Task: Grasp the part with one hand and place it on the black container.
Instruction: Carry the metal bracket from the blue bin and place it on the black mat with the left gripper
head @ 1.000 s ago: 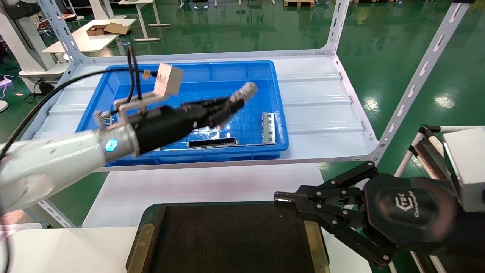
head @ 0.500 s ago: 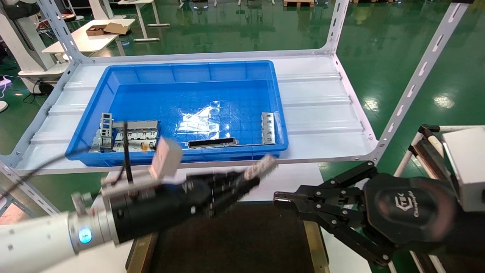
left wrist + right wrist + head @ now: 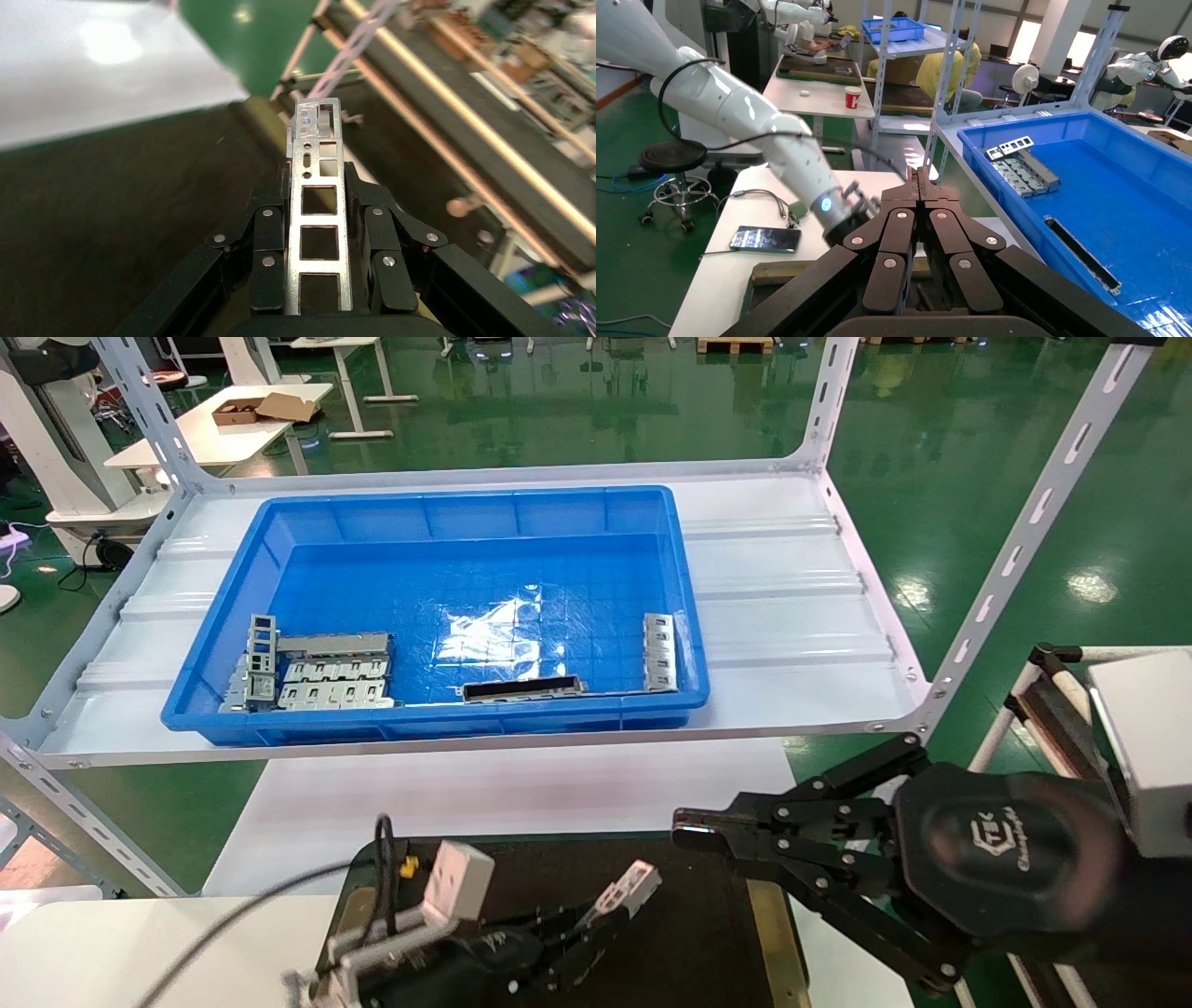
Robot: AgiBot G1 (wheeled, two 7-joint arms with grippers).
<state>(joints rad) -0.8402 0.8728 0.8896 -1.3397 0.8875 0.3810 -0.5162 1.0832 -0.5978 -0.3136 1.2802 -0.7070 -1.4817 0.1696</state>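
My left gripper (image 3: 601, 913) is shut on the part (image 3: 629, 887), a narrow silver bar with square cut-outs, and holds it low over the black container (image 3: 689, 943). In the left wrist view the part (image 3: 318, 210) stands clamped between the two black fingers (image 3: 268, 232), with the dark tray surface (image 3: 126, 196) beneath it. I cannot tell whether the part touches the tray. My right gripper (image 3: 691, 829) is shut and empty, hovering over the tray's right edge; it also shows in the right wrist view (image 3: 919, 175).
A big blue bin (image 3: 447, 514) stands on the white shelf (image 3: 782, 607) behind the tray. It holds grey stamped plates (image 3: 326, 674), a long dark slotted bar (image 3: 523, 688) and another small silver bar (image 3: 658, 652). Slanted shelf posts (image 3: 1034, 514) rise at the right.
My left arm has swung out of the blue bin and down toward me, carrying the part to just over the black container. The right arm has not moved.
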